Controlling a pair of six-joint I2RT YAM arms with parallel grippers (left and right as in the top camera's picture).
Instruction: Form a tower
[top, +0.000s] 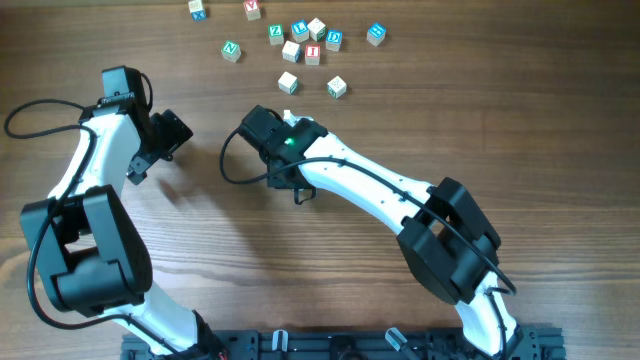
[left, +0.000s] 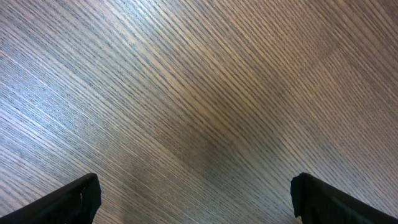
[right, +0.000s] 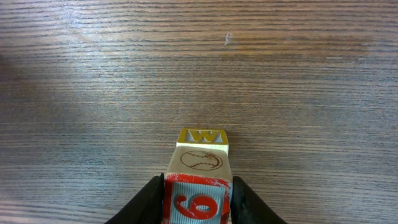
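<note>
The right gripper is clamped on the tower, its fingers pressing the sides of the red 6 cube, with a W cube touching just beyond. The left gripper hangs spread wide above the table. Farther off, loose letter cubes lie scattered.

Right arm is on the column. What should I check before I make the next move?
1. Right gripper hold on the red 6 cube: ok, a finger sits against each side.
2. Tower alignment: ok, the 6 cube and the W cube look flush in the right wrist view.
3. Tower seated on the table: cannot tell, the contact is hidden.
4. Left gripper: ok, open and empty over bare wood.
5. Loose cubes out of the way: ok, grouped at the far edge, apart from both arms.
</note>
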